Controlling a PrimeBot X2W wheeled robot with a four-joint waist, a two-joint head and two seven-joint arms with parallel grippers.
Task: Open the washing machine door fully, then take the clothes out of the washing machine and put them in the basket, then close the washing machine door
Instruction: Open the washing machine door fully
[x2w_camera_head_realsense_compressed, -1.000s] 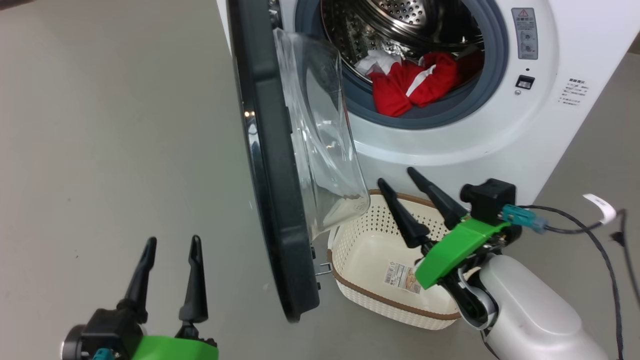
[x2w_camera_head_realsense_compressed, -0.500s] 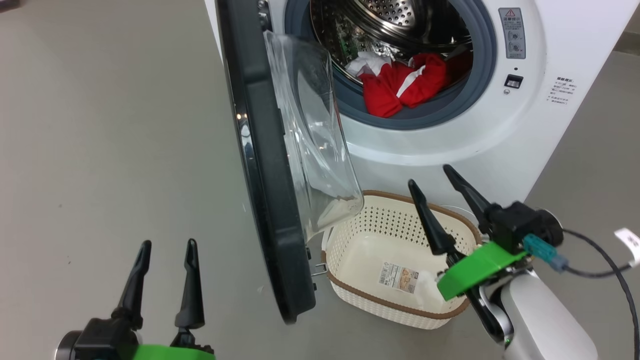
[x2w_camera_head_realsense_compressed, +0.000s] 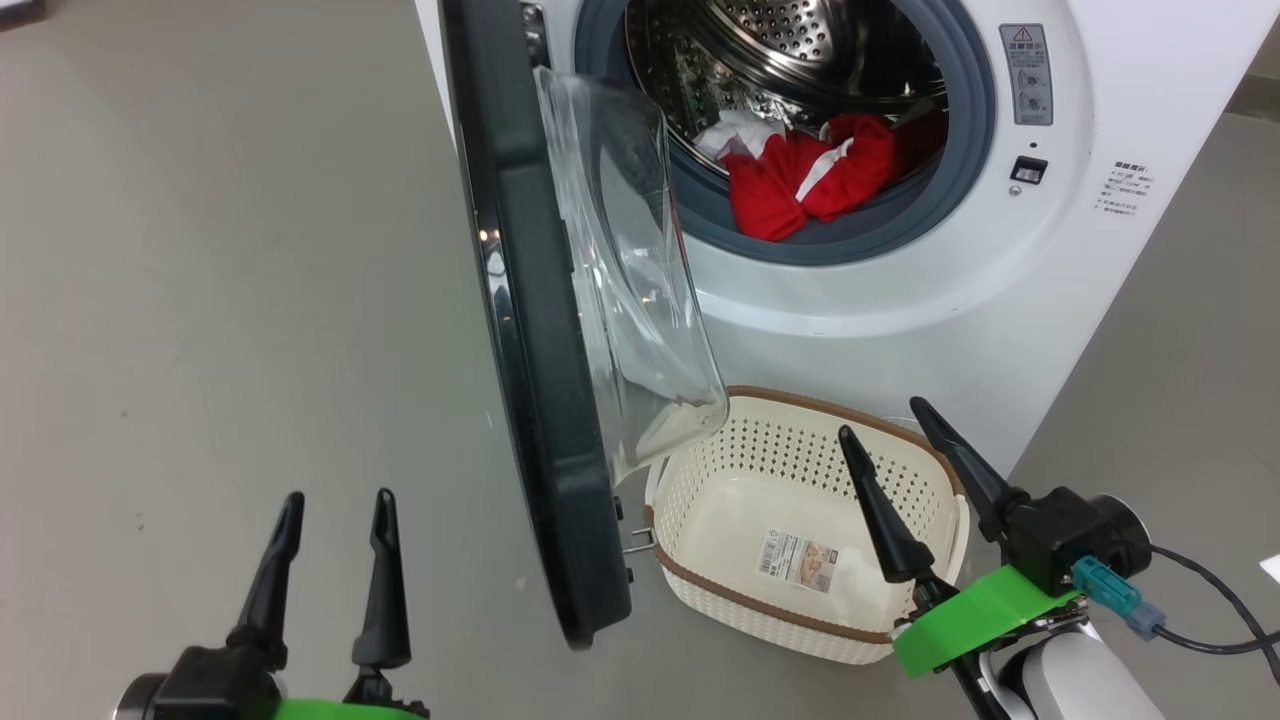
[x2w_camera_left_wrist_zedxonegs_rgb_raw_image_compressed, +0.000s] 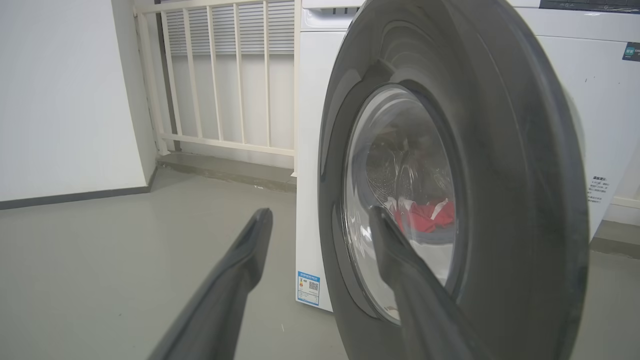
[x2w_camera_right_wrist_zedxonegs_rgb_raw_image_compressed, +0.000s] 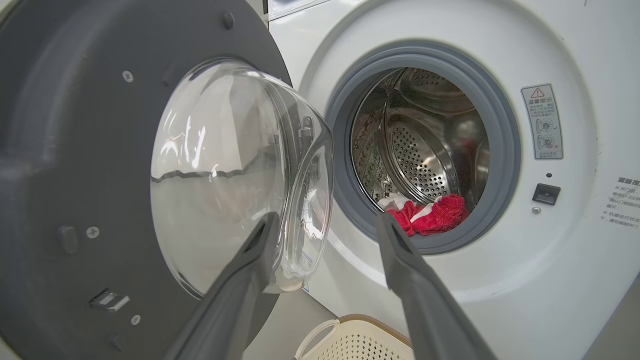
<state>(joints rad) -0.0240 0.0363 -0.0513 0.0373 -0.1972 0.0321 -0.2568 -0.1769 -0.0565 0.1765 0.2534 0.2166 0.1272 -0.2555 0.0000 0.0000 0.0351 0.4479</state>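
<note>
Two empty hands, both spread wide: left hand outside washing machine door, right hand seemingly over basket | door juts edge-on, glass bulging rightward | clothes inside washing machine.

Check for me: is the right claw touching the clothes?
Apart. The head view shows the right claw open near the basket, plainly short of the clothes lying inside the washing machine.

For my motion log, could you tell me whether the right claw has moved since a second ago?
Yes. Against the basket, the right claw has drawn back from the washing machine and rightward, fingertips over the basket's right end.
</note>
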